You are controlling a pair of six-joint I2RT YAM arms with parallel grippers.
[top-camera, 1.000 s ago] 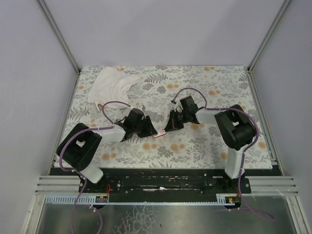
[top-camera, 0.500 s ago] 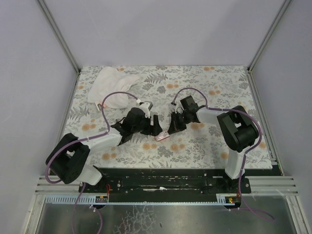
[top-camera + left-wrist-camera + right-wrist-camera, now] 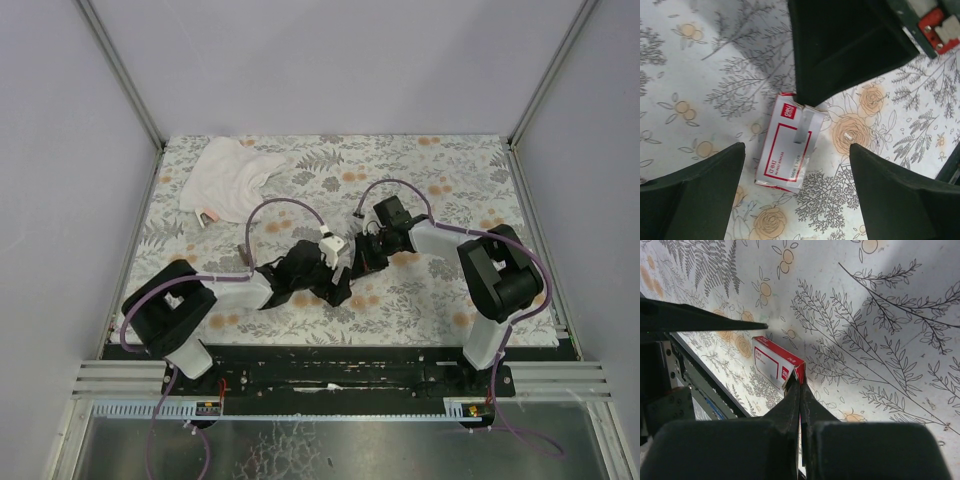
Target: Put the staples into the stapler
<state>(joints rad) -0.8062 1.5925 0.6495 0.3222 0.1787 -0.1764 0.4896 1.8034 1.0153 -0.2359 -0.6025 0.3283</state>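
The staples box (image 3: pixel 787 150), red with a pale label, is held tilted on its side by my right gripper. My left gripper (image 3: pixel 797 147) is open and hovers over it, with a finger (image 3: pixel 695 195) on each side and not touching. My right gripper (image 3: pixel 801 382) is shut on the torn end flap of the box (image 3: pixel 771 362). In the top view both grippers meet mid-table, left (image 3: pixel 335 288) and right (image 3: pixel 357 268), and they hide the box. A small pinkish thing (image 3: pixel 207 217) at the cloth's near edge may be the stapler; it is too small to tell.
A crumpled white cloth (image 3: pixel 238 172) lies at the back left of the mat. A small tan object (image 3: pixel 243 250) sits behind the left arm. A tiny pale speck (image 3: pixel 849 135) lies on the mat right of the box. Purple cables loop over both arms.
My left arm has swung right and forward, and its open gripper now sits over the box. My right gripper has stayed at the box's end, shifting slightly nearer.
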